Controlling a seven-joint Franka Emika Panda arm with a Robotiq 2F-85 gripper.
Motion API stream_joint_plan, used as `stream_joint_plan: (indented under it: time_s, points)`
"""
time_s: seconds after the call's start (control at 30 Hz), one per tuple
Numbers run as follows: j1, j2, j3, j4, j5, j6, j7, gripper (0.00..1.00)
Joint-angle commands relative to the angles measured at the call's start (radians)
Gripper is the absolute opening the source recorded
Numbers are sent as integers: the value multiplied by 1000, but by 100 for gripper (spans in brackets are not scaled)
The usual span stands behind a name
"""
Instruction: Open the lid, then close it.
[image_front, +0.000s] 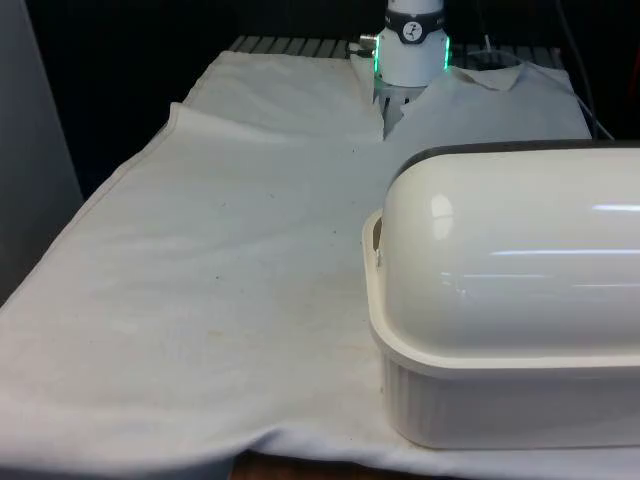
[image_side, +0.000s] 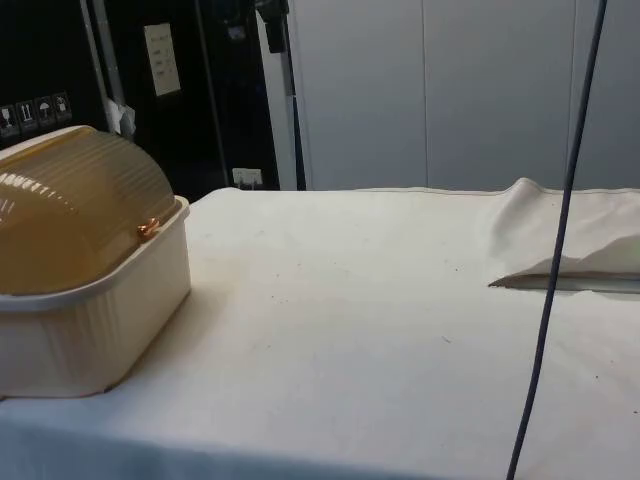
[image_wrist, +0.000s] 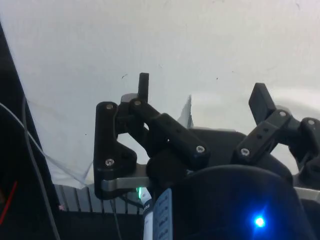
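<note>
**Bread box waiting shut, gripper up high with fingers spread**

Nearest the lens in the front view is the bread box (image_front: 500, 400), filling the lower right of the frame, its cream base ribbed and its domed lid (image_front: 520, 250) rolled fully down over it. So nothing is opened yet, and I judge we're at the very start: the approach.

Going left to right in the side view: the same box sits at the far left, lid looking amber there, with a small handle knob (image_side: 147, 229) low on its front; then bare white cloth (image_side: 380, 300) across the middle; then a rumpled fold of cloth (image_side: 560, 235) at the right edge.

On the wrist view I've got the gripper (image_wrist: 202, 95) over plain cloth, fingers well apart and holding nothing, with no box beneath it.

To do this well I'd bring the gripper across to the lid's lower front edge, which shows in the side view, just above the base's rim. Then I'd follow the dome's arc, not pull straight up, or the whole box may slide on the cloth.
</note>
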Motion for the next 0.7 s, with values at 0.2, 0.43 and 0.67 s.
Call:
stream_joint_plan:
  time_s: [0.2, 0.43, 0.67]
  points:
    - [1, -50, 3, -95, -4, 77, -8, 100]
    - [3, -80, 8, -163, -4, 158, -15, 100]
    - [2, -96, 15, -206, -3, 219, -22, 86]
